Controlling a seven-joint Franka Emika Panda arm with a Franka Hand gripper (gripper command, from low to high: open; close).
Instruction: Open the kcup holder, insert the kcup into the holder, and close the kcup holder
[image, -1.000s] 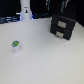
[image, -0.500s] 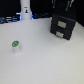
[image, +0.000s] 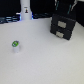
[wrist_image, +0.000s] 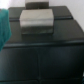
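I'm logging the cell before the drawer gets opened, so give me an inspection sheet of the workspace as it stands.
Surface: white table, bare across most of its area.
Job's things: kcup stands alone toward the exterior view's left, apart from the holder. kcup holder sits at the exterior view's right; both drawers look shut.
Clutter: nothing seen.
Grippers: the arm reaches down over the holder; the gripper itself cannot be made out, state unclear.
Cables: nothing seen.
Surroundings: white post at the back, dark backdrop behind; wrist view is filled by the holder's black top and a pale block.
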